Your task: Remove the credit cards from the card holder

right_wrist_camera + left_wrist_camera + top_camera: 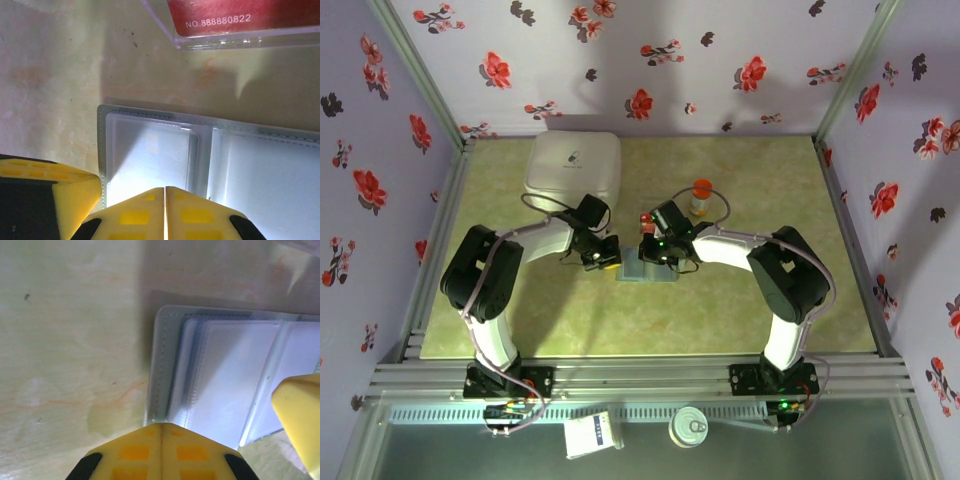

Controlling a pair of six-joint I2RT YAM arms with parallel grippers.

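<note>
Card holder point(150, 150) open at centre; red card point(225, 12) out, upper right. Left gripper point(161, 426), right gripper point(165, 190) clenched, empty. Next: probe remaining sleeves point(235, 375).

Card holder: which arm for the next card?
Right, probably. The right gripper, shut, hangs over the card holder's clear pockets, with a red card just beyond. The left gripper, shut, sits at the holder's edge.

The grey-teal folding card holder point(645, 270) lay open on the green table point(750, 300) near its centre, a red card point(225, 17) in a clear plastic case point(240, 40) just beyond it at 12 o'clock. A white rounded square box point(573, 170) stood at its 11 o'clock, an orange-capped bottle point(701, 197) at 1 o'clock.
</note>
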